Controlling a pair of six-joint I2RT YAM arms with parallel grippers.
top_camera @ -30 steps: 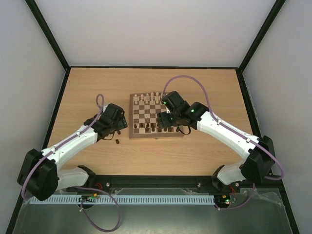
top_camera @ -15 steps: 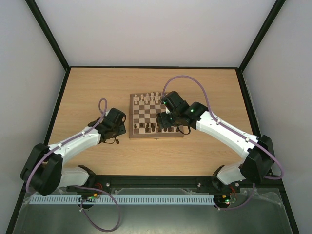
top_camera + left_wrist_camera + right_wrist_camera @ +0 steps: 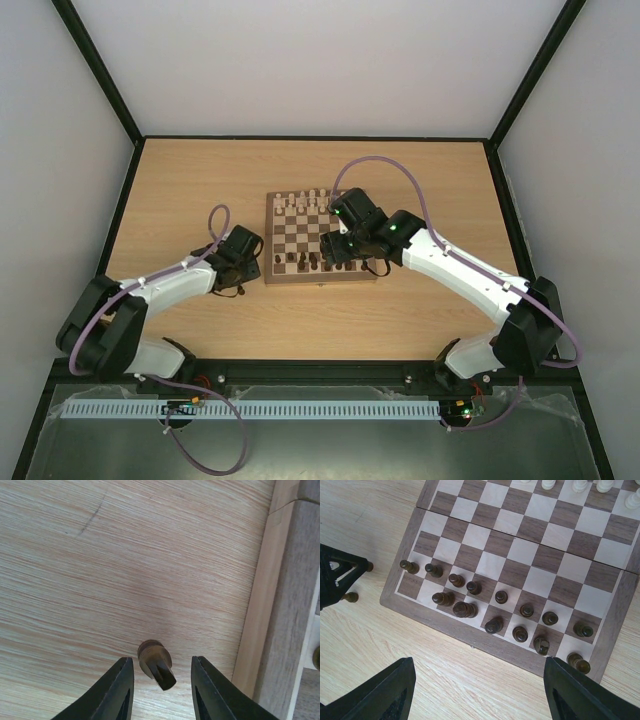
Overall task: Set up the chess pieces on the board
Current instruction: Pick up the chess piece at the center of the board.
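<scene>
A small dark brown chess piece (image 3: 156, 666) stands on the table just left of the board (image 3: 282, 605). My left gripper (image 3: 161, 662) is open around it, one finger on each side with a gap to both. In the top view the left gripper (image 3: 240, 266) sits at the board's (image 3: 320, 279) near-left corner. My right gripper (image 3: 480, 700) is open wide and empty, above the board's near edge (image 3: 445, 625). Several dark pieces (image 3: 465, 609) fill the near two rows. Pale pieces (image 3: 580, 485) line the far side.
In the right wrist view the left gripper's black fingers (image 3: 335, 575) show at the left, with two loose dark pieces (image 3: 369, 566) (image 3: 350, 597) on the table beside them. A dark scratch (image 3: 92, 517) marks the wood left of the board.
My left gripper has come almost straight down over the loose dark piece beside the board. The right arm has hardly moved.
</scene>
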